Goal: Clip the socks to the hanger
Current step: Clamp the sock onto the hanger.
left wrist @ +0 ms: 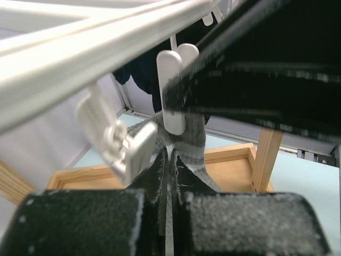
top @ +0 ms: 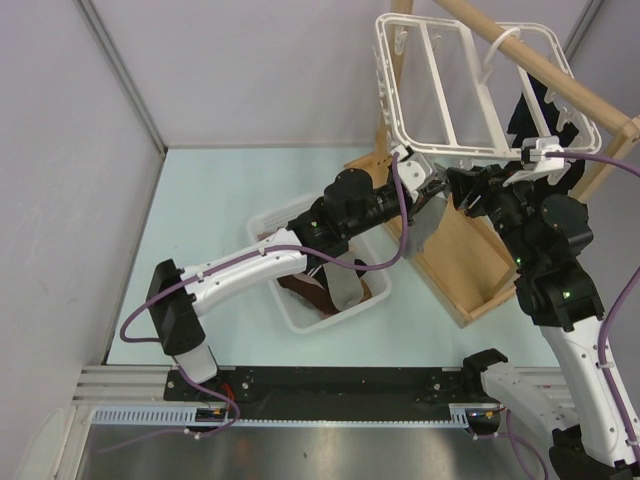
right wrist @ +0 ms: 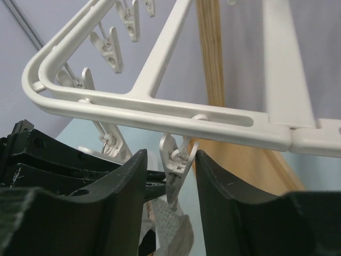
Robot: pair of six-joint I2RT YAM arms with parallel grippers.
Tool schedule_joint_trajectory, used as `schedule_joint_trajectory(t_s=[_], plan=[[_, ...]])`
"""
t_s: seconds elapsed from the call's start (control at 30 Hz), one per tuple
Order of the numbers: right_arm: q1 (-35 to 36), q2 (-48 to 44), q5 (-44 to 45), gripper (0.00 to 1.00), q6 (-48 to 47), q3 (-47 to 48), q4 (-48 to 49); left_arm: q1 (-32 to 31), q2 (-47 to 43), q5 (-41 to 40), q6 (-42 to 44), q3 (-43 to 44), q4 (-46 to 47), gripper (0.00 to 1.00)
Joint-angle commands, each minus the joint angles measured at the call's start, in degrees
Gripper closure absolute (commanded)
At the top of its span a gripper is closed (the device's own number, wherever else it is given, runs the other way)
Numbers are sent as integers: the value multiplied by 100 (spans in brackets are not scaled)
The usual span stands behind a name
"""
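Note:
The white hanger (top: pixel 392 100) hangs from a wooden pole at the upper right. My left gripper (top: pixel 432 192) is shut on a grey sock (top: pixel 430 228) and holds it up under the hanger's near bar. In the left wrist view the sock (left wrist: pixel 193 141) runs up from between my fingertips (left wrist: pixel 154 181) to a white clip (left wrist: pixel 171 88). In the right wrist view my right gripper (right wrist: pixel 170 162) is open, its fingers either side of a small clip (right wrist: pixel 175 160) under the hanger bar (right wrist: pixel 160 114). That clip bites the sock's top edge (right wrist: pixel 173 221). Black socks (top: pixel 532 112) hang at the hanger's far side.
A white slotted basket (top: pixel 268 222) with brown and grey socks (top: pixel 330 295) sits under my left arm. A wooden rack with a base tray (top: pixel 470 265) and slanted pole (top: pixel 520 50) holds the hanger. More free clips (right wrist: pixel 109 48) dangle along the frame.

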Motion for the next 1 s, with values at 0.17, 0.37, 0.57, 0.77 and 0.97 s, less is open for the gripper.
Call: schedule_joint_trajectory(t_s=[0.17, 0.37, 0.57, 0.77, 0.97], plan=[[18, -23, -179, 37, -16, -39, -245, -51, -198, -3, 32, 177, 236, 92], [18, -84, -135, 37, -24, -39, -219, -51, -408, -3, -21, -331, 534, 47], [26, -76, -56, 37, 2, -39, -227, -33, -760, -161, -4, -1034, 1123, 17], [26, -76, 102, 38, 28, -39, -210, -7, -813, -407, 137, -1273, 1694, 14], [26, -76, 146, 37, 19, -39, -210, 64, -725, -1179, 128, -1405, 2468, 14]])
